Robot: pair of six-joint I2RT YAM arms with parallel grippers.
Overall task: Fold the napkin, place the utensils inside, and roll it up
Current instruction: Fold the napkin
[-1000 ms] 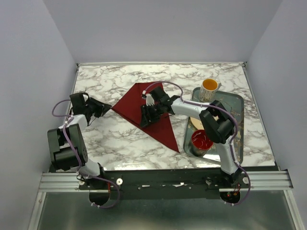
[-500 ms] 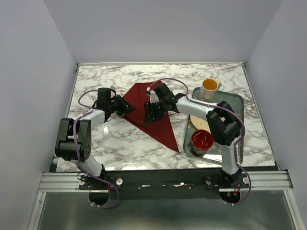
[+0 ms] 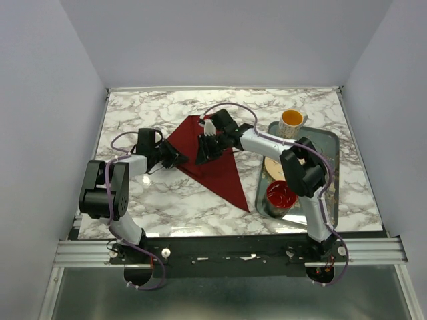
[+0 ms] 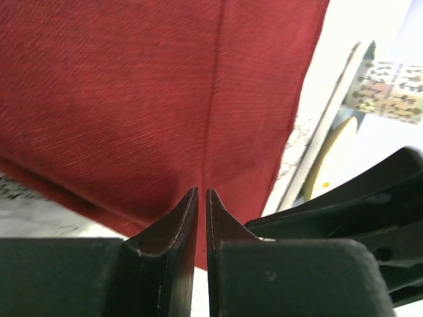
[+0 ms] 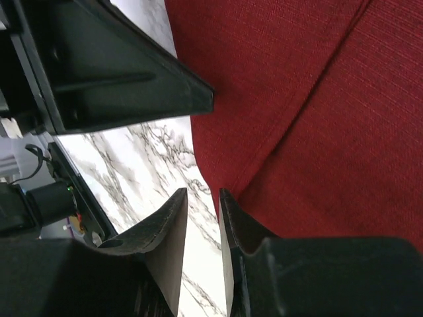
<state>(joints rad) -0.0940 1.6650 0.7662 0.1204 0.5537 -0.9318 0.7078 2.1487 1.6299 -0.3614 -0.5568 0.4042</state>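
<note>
Marble table [image 3: 133, 193]: napkin [image 3: 223, 177] lies mid-table, folded to a triangle, long point toward the near edge. Metal tray [image 3: 330, 187] just right of it, not touching.

Left gripper [image 4: 201, 190] at the napkin's left edge; fingers pressed nearly together, and a crease of cloth lies beyond the slit: holding nothing.

Right gripper [image 5: 203, 193] over the upper part, fingers narrowly apart at a cloth edge; cannot tell if cloth is caught.

On tray: mug [image 3: 291, 123], red bowl [image 3: 281, 195].

There's a dark maroon napkin [image 3: 217, 170] lying flat in the middle of the marble table [image 3: 147, 200], folded into a long triangle. Its broad end sits toward eleven o'clock and its sharp tip reaches toward five o'clock. A straight crease crosses the plain weave.
</note>
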